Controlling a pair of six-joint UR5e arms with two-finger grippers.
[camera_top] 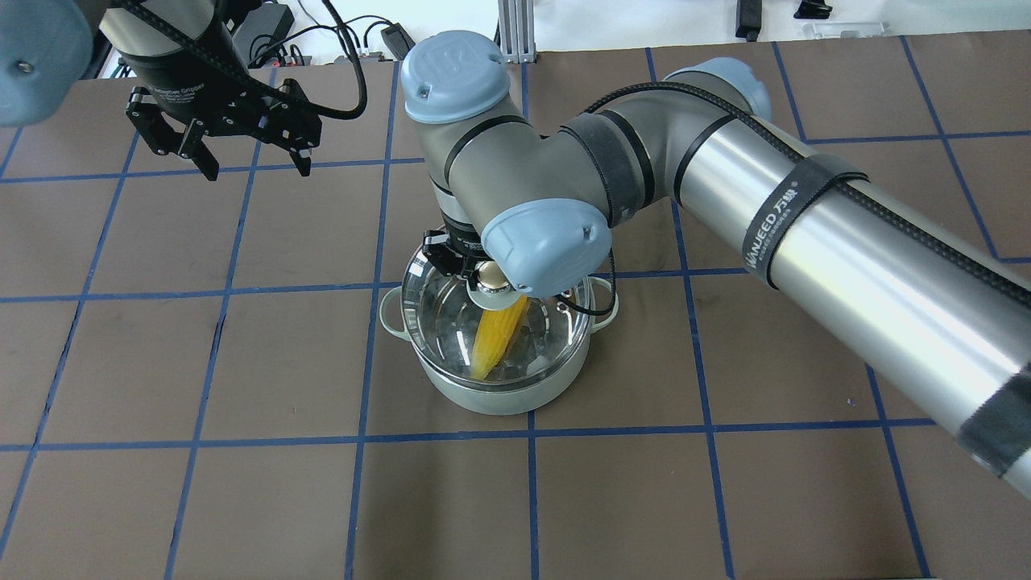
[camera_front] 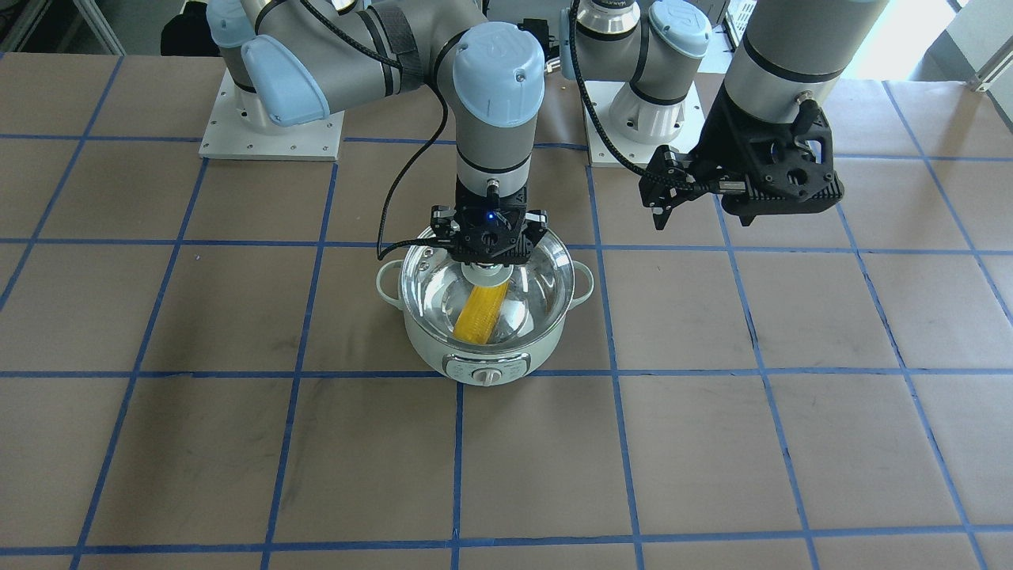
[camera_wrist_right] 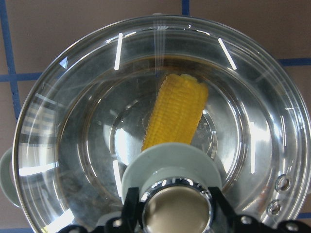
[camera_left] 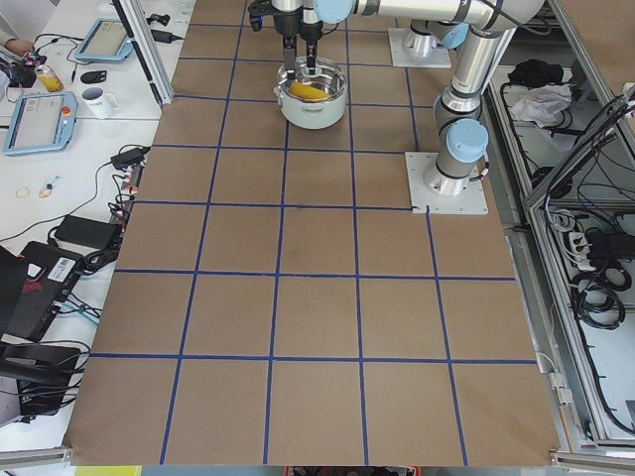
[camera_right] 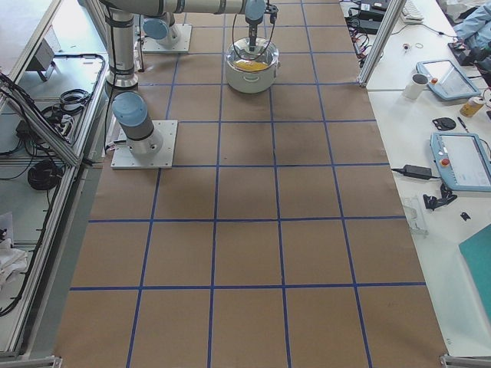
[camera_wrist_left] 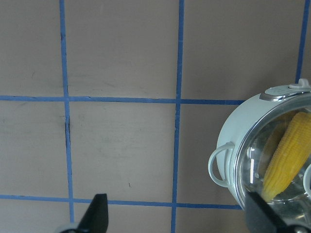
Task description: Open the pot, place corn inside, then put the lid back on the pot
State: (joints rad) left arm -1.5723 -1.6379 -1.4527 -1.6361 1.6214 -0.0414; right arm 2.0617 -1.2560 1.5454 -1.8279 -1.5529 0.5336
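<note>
In the right wrist view, the right fingers [camera_wrist_right: 130,211] are clamped on the lid's knob [camera_wrist_right: 177,209] at bottom centre, one on either side. The lid [camera_wrist_right: 87,97] fills the frame. Through its glass the corn [camera_wrist_right: 177,114] lies on the steel floor of the pot [camera_wrist_right: 6,170], just above centre.

In the left wrist view, the left fingers [camera_wrist_left: 97,216] stand wide apart along the bottom edge, holding nothing, above the bare bench [camera_wrist_left: 121,48]. The pot is at the right edge, with the corn inside.

From overhead, the pot is at centre with the right arm [camera_top: 805,242] reaching in from the right. The left fingers hang at upper left, well apart from the pot.

From the front, the pot is at centre, its control panel toward the bottom edge. The lid covers its mouth, but I cannot tell whether the rim is fully seated.
</note>
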